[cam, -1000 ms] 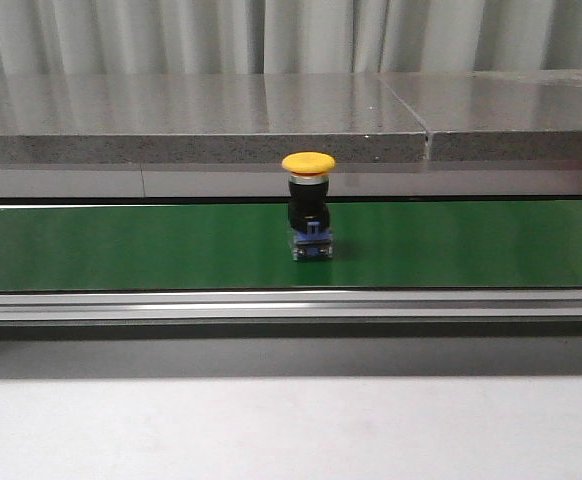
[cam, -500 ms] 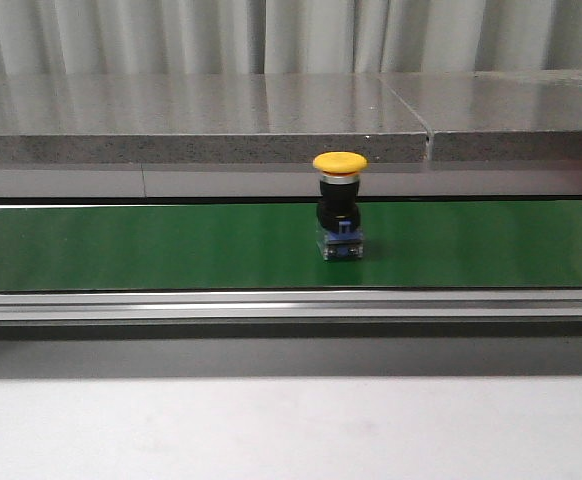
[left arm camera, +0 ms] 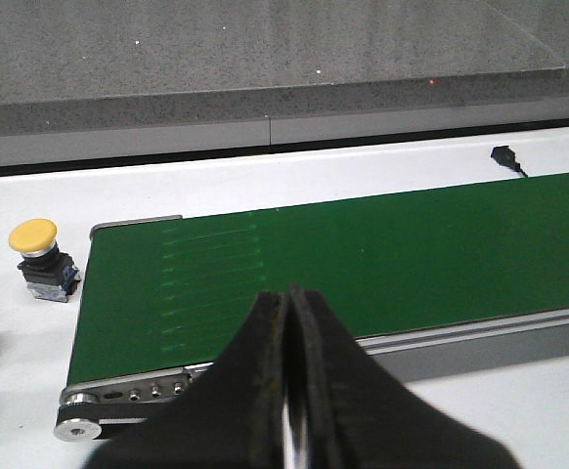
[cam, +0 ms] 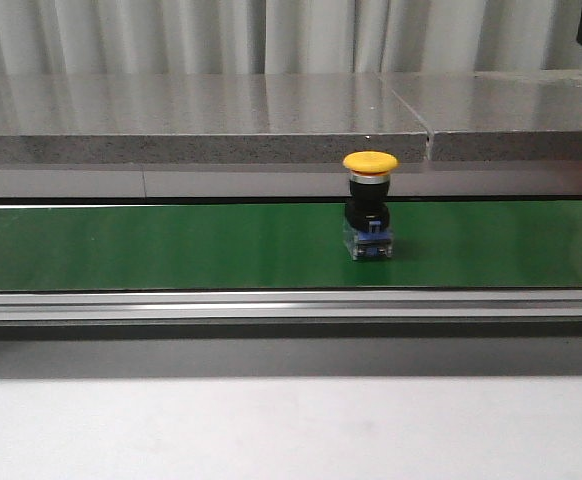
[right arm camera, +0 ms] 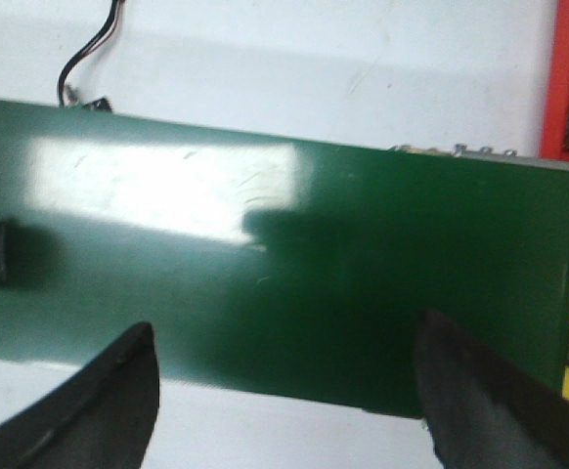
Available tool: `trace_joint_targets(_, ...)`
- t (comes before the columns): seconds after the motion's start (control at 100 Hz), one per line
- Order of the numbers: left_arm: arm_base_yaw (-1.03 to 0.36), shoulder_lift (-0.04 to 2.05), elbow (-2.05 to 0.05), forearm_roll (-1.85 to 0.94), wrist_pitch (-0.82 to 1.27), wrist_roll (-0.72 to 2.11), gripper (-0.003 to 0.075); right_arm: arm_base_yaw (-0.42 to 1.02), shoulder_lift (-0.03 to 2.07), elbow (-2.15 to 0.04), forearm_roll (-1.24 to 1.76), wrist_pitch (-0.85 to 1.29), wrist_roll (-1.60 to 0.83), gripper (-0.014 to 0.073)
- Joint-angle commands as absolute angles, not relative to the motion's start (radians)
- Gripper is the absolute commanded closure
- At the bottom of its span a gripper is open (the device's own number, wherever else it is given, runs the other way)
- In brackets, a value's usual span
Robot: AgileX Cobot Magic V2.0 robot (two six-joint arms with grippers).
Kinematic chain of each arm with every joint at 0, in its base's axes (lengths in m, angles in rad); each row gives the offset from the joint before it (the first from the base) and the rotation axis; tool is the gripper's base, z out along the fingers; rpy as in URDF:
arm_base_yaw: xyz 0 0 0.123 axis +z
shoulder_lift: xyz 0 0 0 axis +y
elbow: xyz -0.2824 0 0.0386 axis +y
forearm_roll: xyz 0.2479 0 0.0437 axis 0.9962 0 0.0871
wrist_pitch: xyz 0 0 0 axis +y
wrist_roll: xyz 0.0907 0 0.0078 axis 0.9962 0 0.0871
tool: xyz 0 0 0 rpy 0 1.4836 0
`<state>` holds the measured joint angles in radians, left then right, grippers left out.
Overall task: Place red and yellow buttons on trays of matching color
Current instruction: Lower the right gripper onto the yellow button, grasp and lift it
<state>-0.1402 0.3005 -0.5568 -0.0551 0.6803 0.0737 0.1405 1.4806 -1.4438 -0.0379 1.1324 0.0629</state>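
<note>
One yellow mushroom-capped push button (cam: 370,219) stands upright on the green conveyor belt (cam: 171,246), so the right gripper (right arm camera: 283,410) hangs over the belt with fingers spread to receive it, while the left gripper (left arm camera: 286,391) is pressed together, idle.

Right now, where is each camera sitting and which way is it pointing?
Front view: low, facing forward across the green belt at the yellow button; the right tool's tip just shows at the top right.
Left wrist view: above the belt's end, the shut left tool in frame, another yellow button beside the belt.
Right wrist view: looking down on the belt, the right tool open.
All three share the belt.
</note>
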Motion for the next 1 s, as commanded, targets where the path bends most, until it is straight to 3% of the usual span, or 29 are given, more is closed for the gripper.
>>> trace_joint_targets(0.0, -0.146, 0.310, -0.583, -0.070, 0.611, 0.074, 0.0741, 0.175, 1.431, -1.458, -0.045, 1.145, 0.053, 0.0055)
trace_joint_targets(0.39, -0.146, 0.310, -0.583, -0.070, 0.611, 0.074, 0.0741, 0.299, 1.434, -1.451, 0.074, 1.218, -0.086, 0.0055)
trace_joint_targets(0.99, -0.146, 0.310, -0.583, -0.070, 0.611, 0.074, 0.0741, 0.329, 1.543, -1.338, 0.153, 1.080, -0.135, 0.0055)
